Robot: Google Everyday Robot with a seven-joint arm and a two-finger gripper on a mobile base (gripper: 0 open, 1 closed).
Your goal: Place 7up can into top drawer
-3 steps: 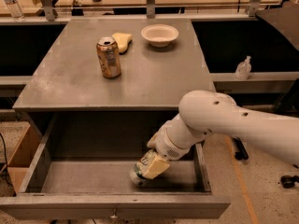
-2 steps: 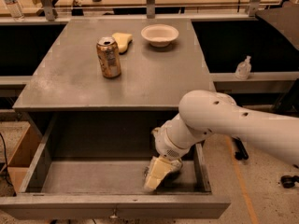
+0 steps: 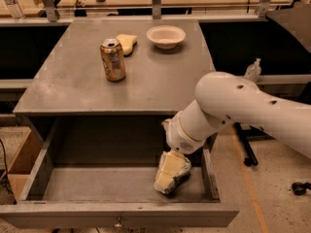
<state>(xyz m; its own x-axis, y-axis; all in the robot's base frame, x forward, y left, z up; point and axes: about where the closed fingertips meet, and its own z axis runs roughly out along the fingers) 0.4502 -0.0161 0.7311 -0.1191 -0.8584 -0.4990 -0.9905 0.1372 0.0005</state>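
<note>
- Our pincer [image 3: 169, 176] is hanging tip-down inside the top drawer [image 3: 87, 188], low over the floor at about 4 o'clock and near the right wall. We are not able to tell whether it is clenched or released.
- We are seeing a change from a second ago. The 7up can was then showing at the pincer's tip, on its 9 o'clock side, and now that patch of drawer floor is lying bare. The pincer itself is sitting slightly further toward 3 o'clock.
- We are not finding the 7up can as a separate thing now. We are judging that it is hidden within or behind the pincer, still down in the drawer, but we cannot confirm this.
- We are reading the task as nearly done, since the can is already inside the open drawer. Only a lift of the arm [image 3: 243, 106] is left.
- We are leaving the table [image 3: 160, 86] alone. The orange-brown can [image 3: 112, 59] is standing upright at 10 o'clock, with a pale yellow lump [image 3: 127, 43] just beside it, and a bowl [image 3: 166, 36] is sitting at 12 o'clock. All three are staying where they were.
</note>
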